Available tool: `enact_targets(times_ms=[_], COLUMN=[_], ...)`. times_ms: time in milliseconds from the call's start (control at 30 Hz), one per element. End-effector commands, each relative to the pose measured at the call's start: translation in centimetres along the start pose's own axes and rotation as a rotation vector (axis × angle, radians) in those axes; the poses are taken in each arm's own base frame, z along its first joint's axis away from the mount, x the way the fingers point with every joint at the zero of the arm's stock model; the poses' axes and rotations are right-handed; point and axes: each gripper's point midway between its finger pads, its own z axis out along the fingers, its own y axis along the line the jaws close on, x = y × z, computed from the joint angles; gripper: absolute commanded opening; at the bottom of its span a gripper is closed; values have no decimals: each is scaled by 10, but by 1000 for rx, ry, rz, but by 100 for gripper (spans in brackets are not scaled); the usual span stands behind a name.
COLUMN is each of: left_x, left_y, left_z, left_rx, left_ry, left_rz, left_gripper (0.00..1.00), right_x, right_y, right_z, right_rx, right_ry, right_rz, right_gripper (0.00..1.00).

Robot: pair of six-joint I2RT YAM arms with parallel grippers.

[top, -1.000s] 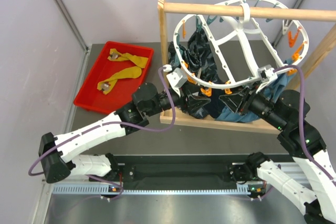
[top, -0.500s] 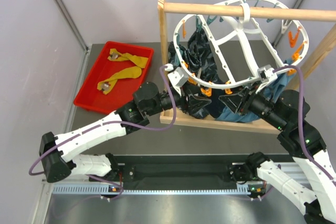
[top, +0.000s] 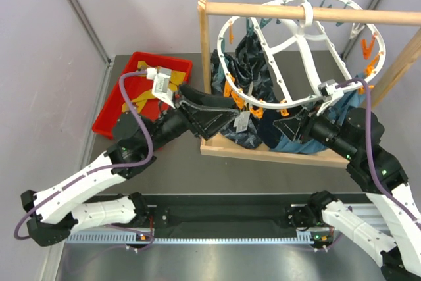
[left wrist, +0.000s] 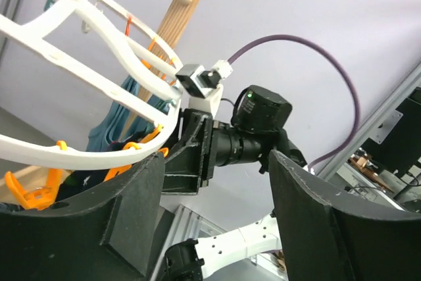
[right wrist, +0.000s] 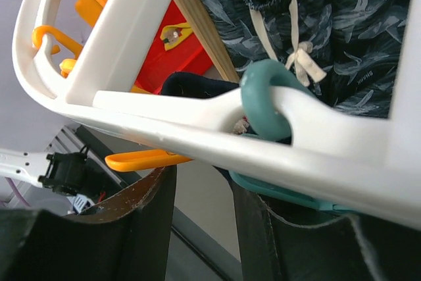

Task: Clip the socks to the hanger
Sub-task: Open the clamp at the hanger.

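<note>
the left arm [top: 79, 185] and right arm [top: 368, 162] wear white shells over black joints, each trailing a purple cable [left wrist: 309, 47]; small green lights [left wrist: 250, 95] glow; the fingers [left wrist: 131, 228] are matte black wedges.

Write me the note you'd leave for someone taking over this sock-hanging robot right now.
Left gripper: fingers open and empty, beside the hanger.
Right gripper: fingers open just under the hanger's near rim, holding nothing.
Yellow socks lie in the red tray. A navy sock hangs under the near rim, seemingly clipped.
Done: apparently one navy sock.
Left: the yellow socks. I cannot see a second navy sock.
</note>
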Motion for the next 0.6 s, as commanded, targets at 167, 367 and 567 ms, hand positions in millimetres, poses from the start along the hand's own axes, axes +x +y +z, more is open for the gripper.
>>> enact_targets(times_ms=[167,367,567], left_x=[51,78,104], left_y=[52,84,98], left_z=[4,14,30], left_rx=[-134,-212,-206], left_ry=[141,196,229], left_rz=[67,204,257], left_gripper=[65,63,65], right_x=[-18,-21,-24], right_y=[5,9,13], right_z=[-3,-4,-8], right_rx=[6,-7,-24], right_ry=[-69,-63,-69], right_rz=[32,34,28], right_gripper=[37,38,42])
